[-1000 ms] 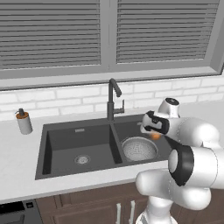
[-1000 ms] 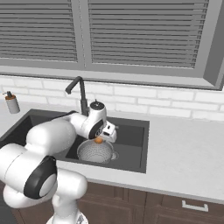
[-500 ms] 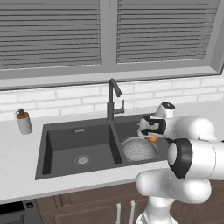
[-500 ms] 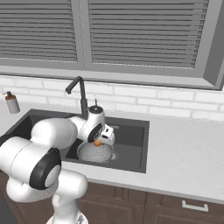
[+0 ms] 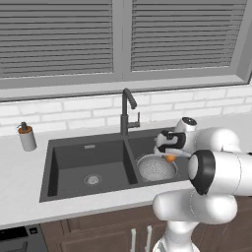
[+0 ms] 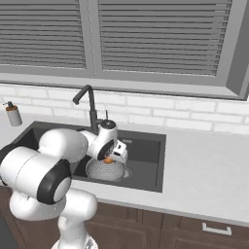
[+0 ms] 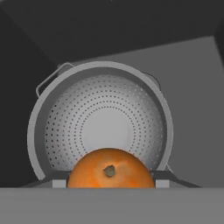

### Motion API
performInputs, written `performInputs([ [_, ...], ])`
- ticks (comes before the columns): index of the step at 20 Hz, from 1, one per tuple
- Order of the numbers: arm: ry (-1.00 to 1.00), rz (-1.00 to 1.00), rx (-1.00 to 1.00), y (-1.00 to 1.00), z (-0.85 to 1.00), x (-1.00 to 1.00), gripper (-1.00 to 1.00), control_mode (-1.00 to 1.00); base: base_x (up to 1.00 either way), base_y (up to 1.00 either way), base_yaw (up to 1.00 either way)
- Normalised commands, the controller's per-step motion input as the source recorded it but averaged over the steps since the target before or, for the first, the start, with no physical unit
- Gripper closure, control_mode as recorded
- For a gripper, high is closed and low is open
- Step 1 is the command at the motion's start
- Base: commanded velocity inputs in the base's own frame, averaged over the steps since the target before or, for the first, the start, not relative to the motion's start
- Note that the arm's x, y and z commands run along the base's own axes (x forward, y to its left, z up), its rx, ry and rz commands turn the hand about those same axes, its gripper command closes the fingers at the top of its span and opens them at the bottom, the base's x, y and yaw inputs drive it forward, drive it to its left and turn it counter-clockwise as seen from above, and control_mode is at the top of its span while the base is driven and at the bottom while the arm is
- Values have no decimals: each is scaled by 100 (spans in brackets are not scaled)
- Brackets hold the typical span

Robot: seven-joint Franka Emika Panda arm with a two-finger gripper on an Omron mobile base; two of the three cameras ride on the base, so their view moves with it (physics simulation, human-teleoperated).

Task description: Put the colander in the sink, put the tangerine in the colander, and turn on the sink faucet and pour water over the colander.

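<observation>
- Looking down from the left base view, we saw the colander (image 5: 156,168) sitting on the floor of the right basin of the sink (image 5: 69,147), just right of the sink faucet (image 5: 127,112). Our gripper (image 5: 170,156) hung over the colander's far right rim with the tangerine (image 5: 170,158) showing orange beneath it. A soap bottle (image 5: 27,137) stood on the counter, well apart to the left.
- From the right base view, we found the same layout mirrored: the gripper (image 6: 110,158) sat low over the colander (image 6: 105,169), the tangerine (image 6: 108,160) tucked under the hand and above the bowl's far edge. No water ran from the faucet (image 6: 88,108).
- Through the hand view, we looked straight along the fingers: the tangerine (image 7: 110,169) sat between the tips, stem scar facing us, and the jaws stood partway closed against its sides — holding it. Past it lay the colander (image 7: 100,126), empty, one loop handle at upper left.
- We judged the tangerine light, round and slightly yielding — likely to roll once released, though the bowl's curved wall should gather it toward the middle. A grip across its widest part suited it; squeezing harder would only bruise it.
- The colander looked stiff, thin metal; its rim or loop handle would be where to take it.
</observation>
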Motion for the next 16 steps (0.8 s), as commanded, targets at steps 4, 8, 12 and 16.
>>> performInputs([
  [4,-1,2,5,0,-9,6,100,-100,0,0,0],
  [8,-2,2,4,0,-14,9,100,-100,0,0,0],
  [12,-2,1,3,1,-19,18,100,-100,0,0,0],
  [16,-1,2,1,2,-21,28,100,-100,0,0,0],
])
